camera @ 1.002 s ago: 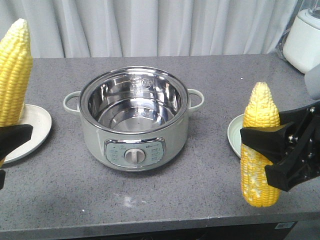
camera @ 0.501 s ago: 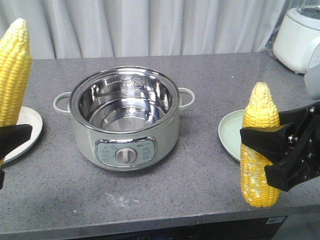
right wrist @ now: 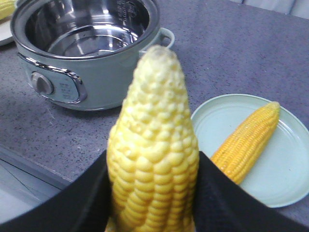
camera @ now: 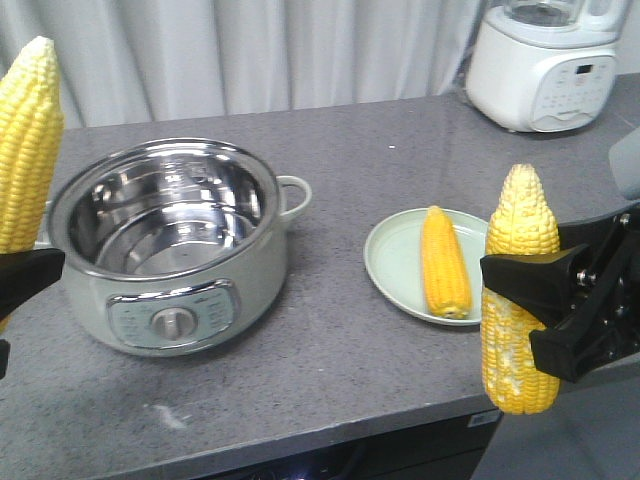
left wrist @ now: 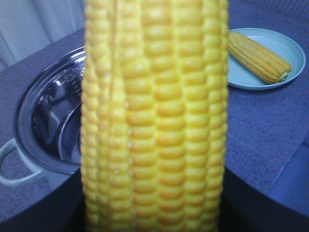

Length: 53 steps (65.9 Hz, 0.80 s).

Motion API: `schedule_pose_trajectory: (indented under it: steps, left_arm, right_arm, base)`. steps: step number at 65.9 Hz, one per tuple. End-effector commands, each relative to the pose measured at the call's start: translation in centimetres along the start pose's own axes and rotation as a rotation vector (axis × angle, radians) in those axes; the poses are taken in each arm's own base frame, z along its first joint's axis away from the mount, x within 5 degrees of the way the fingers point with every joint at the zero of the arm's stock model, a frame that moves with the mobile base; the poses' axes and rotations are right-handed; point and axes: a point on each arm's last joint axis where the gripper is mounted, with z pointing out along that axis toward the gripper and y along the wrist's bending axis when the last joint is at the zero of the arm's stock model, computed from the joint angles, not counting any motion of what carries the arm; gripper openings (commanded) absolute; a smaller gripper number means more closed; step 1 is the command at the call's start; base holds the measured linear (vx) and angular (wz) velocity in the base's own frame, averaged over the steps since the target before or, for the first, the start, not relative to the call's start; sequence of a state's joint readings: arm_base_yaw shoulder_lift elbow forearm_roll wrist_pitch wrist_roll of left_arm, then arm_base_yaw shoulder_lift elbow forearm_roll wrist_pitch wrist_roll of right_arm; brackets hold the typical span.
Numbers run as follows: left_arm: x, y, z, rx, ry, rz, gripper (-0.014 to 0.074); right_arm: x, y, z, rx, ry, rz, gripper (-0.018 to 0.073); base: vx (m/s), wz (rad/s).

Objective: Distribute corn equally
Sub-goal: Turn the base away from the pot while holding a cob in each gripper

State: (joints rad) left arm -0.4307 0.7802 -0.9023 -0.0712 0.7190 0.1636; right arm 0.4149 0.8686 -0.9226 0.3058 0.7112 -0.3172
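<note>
We see the grey bench (camera: 350,340) carrying a pale green electric pot (camera: 170,300) with a shiny steel bowl. Behind the pot and to its right stands a white appliance (camera: 540,70). Just right of the pot sits a pale green plate (camera: 390,260) with one corn cob (camera: 445,262) lying on it. Left of the pot, our left end effector (camera: 20,280) is clenched on an upright plain yellow cob (camera: 28,150). Far right of the pot, beyond the plate, our right end effector (camera: 535,305) grasps an upright whitish-patched cob (camera: 520,215)

The cob (left wrist: 154,116) in the left wrist view is blurred — both ends cut off — hiding part of the pot (left wrist: 52,113).
</note>
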Motion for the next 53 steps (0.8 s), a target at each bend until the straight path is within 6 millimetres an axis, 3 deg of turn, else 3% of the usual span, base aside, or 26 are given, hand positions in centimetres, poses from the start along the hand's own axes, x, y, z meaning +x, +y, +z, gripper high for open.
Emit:
schedule_pose_trajectory:
  steps: [1,53]
  left_arm:
    - [-1.22,0.11,-0.60,-0.010,-0.094,-0.014,0.0299]
    - [-1.22,0.11,-0.60,-0.010,-0.094,-0.014,0.0299]
  right_arm:
    - [-1.29,-0.01,-0.80,0.016,-0.099,-0.002,0.0228]
    - [-1.29,-0.01,-0.80,0.016,-0.099,-0.002,0.0228]
  base:
    - [0.02,-0.31]
    - [0.00,-0.28]
